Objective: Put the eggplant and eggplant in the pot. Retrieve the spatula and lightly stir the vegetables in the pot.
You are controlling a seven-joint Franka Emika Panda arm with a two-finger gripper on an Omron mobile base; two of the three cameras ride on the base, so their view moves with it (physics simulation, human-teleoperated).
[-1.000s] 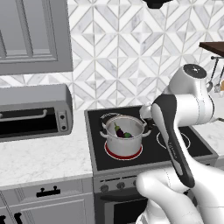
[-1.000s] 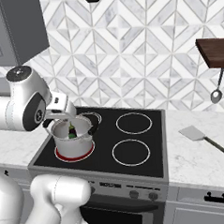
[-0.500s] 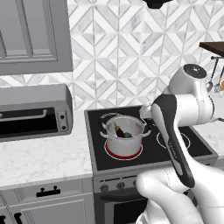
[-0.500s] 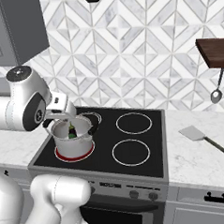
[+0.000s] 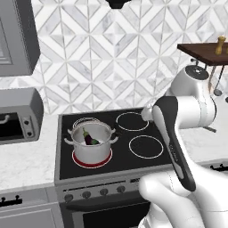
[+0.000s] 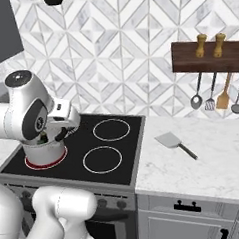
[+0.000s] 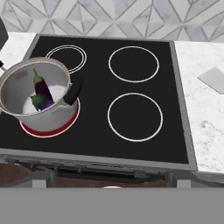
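- Whole scene slid left in both base views compared with a moment ago: a drive of the base to the right, not a move of the things.
- Pot (image 5: 91,153) on the near left burner of the cooktop (image 5: 119,165), now left of centre in the left base view and at the far left in the right base view.
- 2 eggplants (image 7: 42,90) inside the pot, leaning against each other, green caps visible; first half of the task judged done.
- Gripper (image 6: 63,134) held up in front of the stove, well away from the pot, jaws spread wide, released and holding nothing.
- Spatula (image 6: 170,139) still well inside the right base view: flat on the marble counter (image 6: 205,176) right of the cooktop, grey blade toward the stove, dark handle pointing near-right, well apart from the gripper.
- Corner of the grey blade also at the right edge of the hand view (image 7: 213,80).
- Rack (image 6: 208,57) on the far wall with spoons, a slotted turner and an orange-brown wooden spatula: not the tool wanted.
- Meaning: retrieval step in hand; spatula untouched, stirring not yet begun.
- Next, as a judgement: reach right across the burners, come down over the thin handle, close on it.
- Risk: low, flat handle hard to pinch off the counter.
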